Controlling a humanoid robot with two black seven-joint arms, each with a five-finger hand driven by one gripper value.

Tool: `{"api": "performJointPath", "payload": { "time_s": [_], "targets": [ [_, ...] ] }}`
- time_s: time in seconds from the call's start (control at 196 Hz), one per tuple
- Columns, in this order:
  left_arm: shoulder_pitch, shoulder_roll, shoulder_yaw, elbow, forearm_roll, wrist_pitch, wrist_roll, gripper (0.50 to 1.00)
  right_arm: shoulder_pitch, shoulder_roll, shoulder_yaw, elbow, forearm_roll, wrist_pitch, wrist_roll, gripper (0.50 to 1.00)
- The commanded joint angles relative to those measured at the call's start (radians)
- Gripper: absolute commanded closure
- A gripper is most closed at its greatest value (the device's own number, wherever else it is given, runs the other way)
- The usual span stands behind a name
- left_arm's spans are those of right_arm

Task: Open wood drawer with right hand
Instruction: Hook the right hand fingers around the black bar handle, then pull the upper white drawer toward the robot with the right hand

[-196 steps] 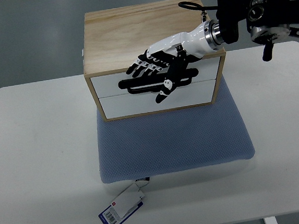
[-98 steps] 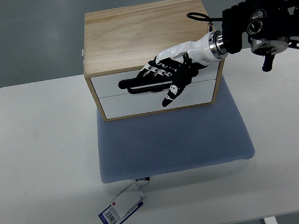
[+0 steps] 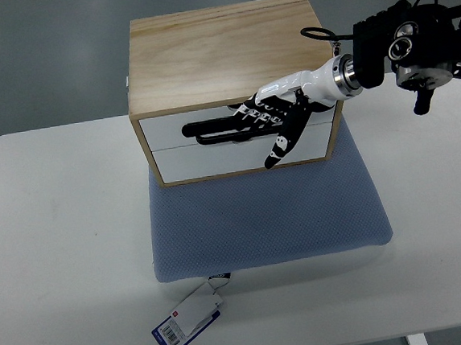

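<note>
The wood drawer box sits at the back of a blue mat on the white desk, both white fronts flush. The right hand lies across the upper drawer's black handle, fingers stretched out along it, thumb pointing down; whether they grip it I cannot tell. A tag lies near the mat's front edge.

bright even light, soft shadows, sharp
</note>
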Motion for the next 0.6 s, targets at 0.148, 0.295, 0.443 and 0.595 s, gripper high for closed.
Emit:
{"api": "performJointPath", "payload": {
  "time_s": [0.148, 0.295, 0.443, 0.595],
  "targets": [
    [0.000, 0.000, 0.000, 0.000, 0.000, 0.000, 0.000, 0.500, 0.006, -0.035, 0.000, 0.014, -0.001, 0.066, 0.001, 0.572],
    [0.000, 0.000, 0.000, 0.000, 0.000, 0.000, 0.000, 0.500, 0.014, -0.061, 0.000, 0.034, -0.001, 0.122, 0.001, 0.572],
    [0.000, 0.000, 0.000, 0.000, 0.000, 0.000, 0.000, 0.500, 0.020, -0.080, 0.000, 0.058, -0.001, 0.142, 0.001, 0.572],
    [0.000, 0.000, 0.000, 0.000, 0.000, 0.000, 0.000, 0.500, 0.031, -0.103, 0.000, 0.103, -0.001, 0.152, 0.001, 0.572]
  ]
}}
